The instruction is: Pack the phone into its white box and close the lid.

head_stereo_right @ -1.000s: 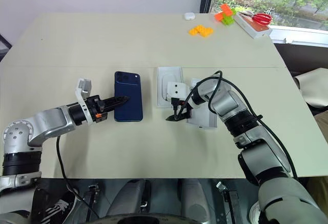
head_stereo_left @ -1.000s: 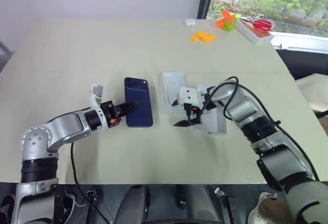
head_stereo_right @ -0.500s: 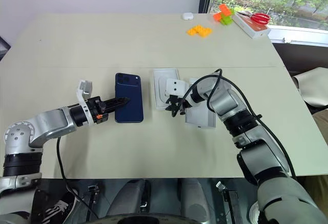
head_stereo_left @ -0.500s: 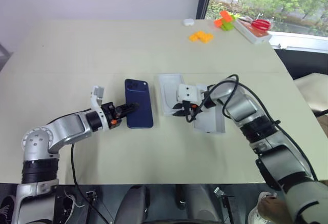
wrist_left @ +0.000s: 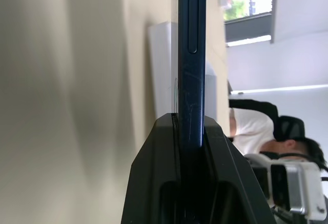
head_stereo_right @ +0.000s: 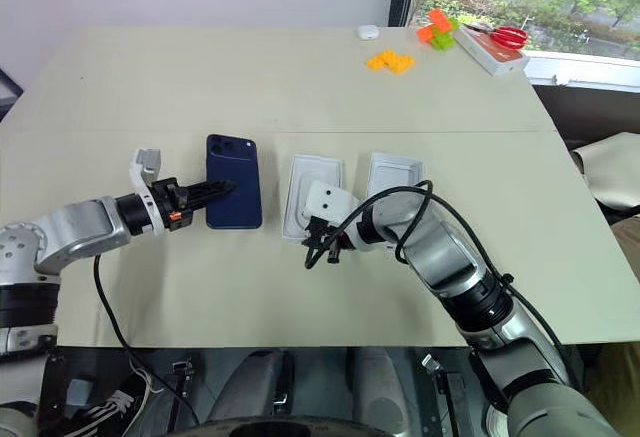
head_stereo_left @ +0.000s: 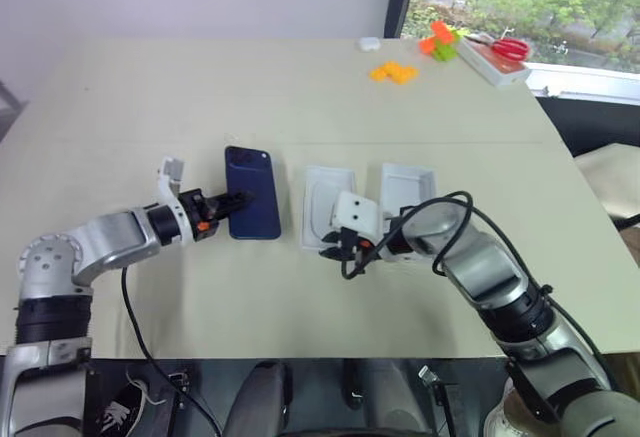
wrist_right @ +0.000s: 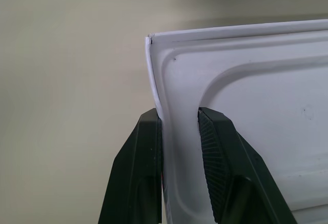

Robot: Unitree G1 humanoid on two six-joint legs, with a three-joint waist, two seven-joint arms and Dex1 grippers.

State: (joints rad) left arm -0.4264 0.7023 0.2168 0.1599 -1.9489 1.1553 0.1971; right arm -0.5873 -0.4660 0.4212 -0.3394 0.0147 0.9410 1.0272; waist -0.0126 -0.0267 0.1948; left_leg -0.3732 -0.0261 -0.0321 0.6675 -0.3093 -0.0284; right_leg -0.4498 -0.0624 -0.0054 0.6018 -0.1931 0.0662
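The middle of the phone's long left side is disappearing between the black fingers of the left gripper, so that stretch of its edge is hard to make out from the head camera. The left wrist view is showing the phone edge-on, with its thin side rising straight out of the jaws, which are pressing on its two faces. Behind it, a person is sitting partly cut off at the frame's edge.

The right arm's cables are crossing in front of the right gripper, but the right wrist view is showing its jaws pinching the side wall of the white insert near a corner, one finger outside the rim and one inside the rounded recess.

Counting what is lying on the table: two shallow white pieces. These are the insert and a second white tray just beside it on the robot's right. Whether that tray is the lid or the box, I cannot tell.

At the far edge are sitting a cluster of orange blocks, some orange and green blocks, red scissors on a flat white case, and one small white object too small to identify.

The phone is being held back-up off the table on the robot's left side of the insert, apart from it.
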